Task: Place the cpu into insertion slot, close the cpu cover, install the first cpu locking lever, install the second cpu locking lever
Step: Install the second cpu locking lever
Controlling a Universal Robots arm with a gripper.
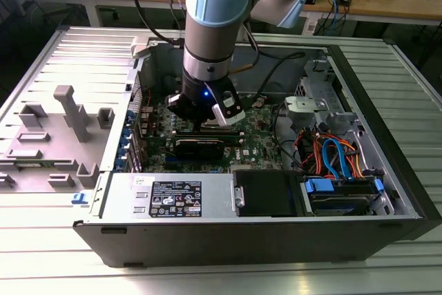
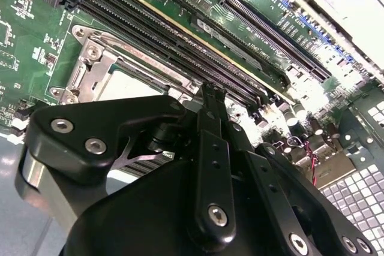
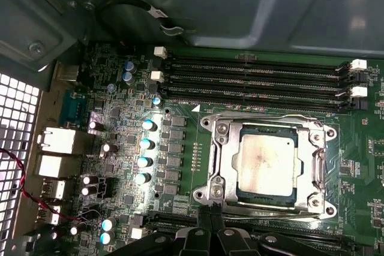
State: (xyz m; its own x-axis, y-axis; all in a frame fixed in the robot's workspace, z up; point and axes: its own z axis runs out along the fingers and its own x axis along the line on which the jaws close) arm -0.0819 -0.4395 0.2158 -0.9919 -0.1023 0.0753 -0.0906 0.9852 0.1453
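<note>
Chip: the small square silvery cpu sits in the silver-rimmed square insertion slot.
Cover: the thin silvery cpu cover appears closed over it.
Levers: cannot tell whether latched.
End effector: the black end effector hovers at the socket's edge, fingers pinched together, grasping nothing.

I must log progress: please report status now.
Gripper shut, empty, beside socket edge. Cpu seated in insertion slot; cpu cover down. Nothing blocking.

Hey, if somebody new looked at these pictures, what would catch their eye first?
Probably the blue-grey arm reaching down into the open computer case in the exterior view. Then, in the first wrist view, the cpu lying in the insertion slot, with the cpu cover framing it.
</note>
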